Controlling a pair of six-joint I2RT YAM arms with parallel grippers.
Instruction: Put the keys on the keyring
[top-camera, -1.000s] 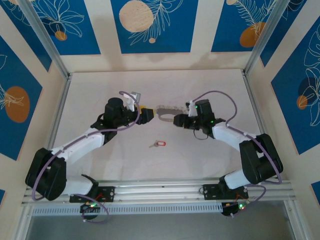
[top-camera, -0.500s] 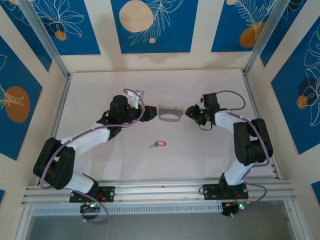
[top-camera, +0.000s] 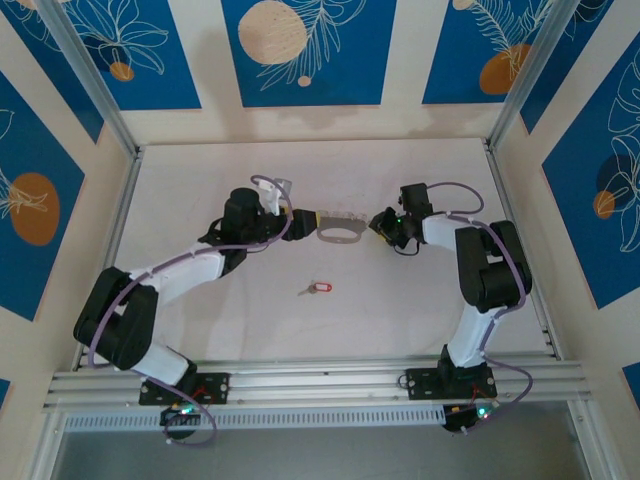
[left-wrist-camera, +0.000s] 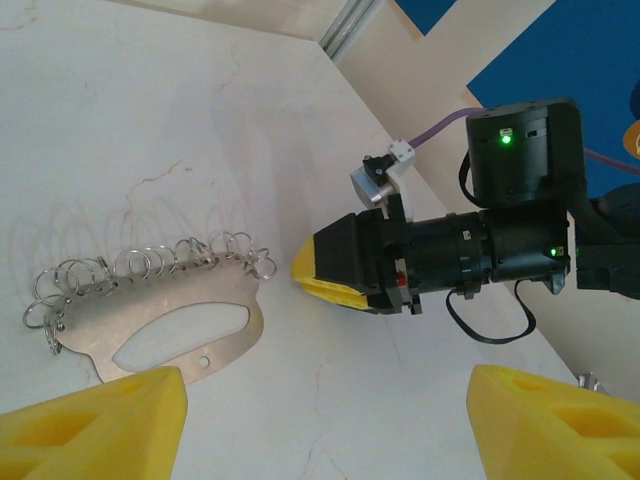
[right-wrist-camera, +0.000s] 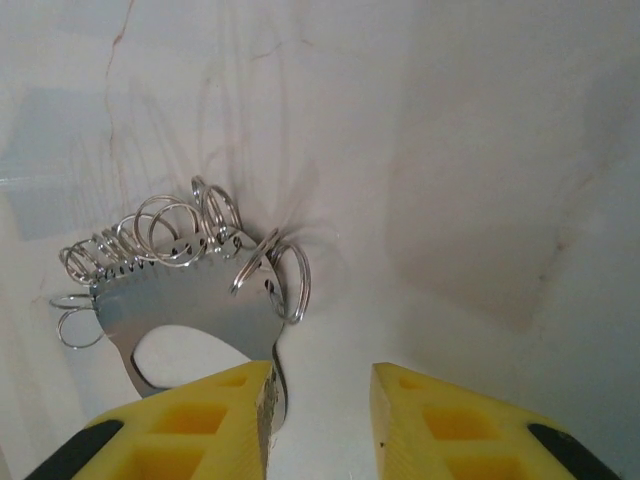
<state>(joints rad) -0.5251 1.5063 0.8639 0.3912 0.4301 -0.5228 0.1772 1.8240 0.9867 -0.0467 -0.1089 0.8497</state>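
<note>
Grey sheet metal is what the keyring (top-camera: 338, 229) turns out to be: a flat plate with an oval cut-out and a fringe of small split rings (left-wrist-camera: 150, 268) along one edge. It lies flat on the pale surface (top-camera: 200, 180) between the two arms. We judge it sits there so that each arm can reach one end and steady it for threading. The right gripper (right-wrist-camera: 322, 395) stands partly open with nothing clamped. The plate's narrow end lies at the inner face of one of its yellow pads (right-wrist-camera: 215, 415), and the rest of the gap is bare. The left gripper (left-wrist-camera: 325, 400) is spread wide and empty, with the plate just beside one pad rather than between the two. The key (top-camera: 318, 288), red-headed, lies alone on the surface, well apart from both grippers and nearer the arm bases, so we reckon no key is on the keyring yet.
</note>
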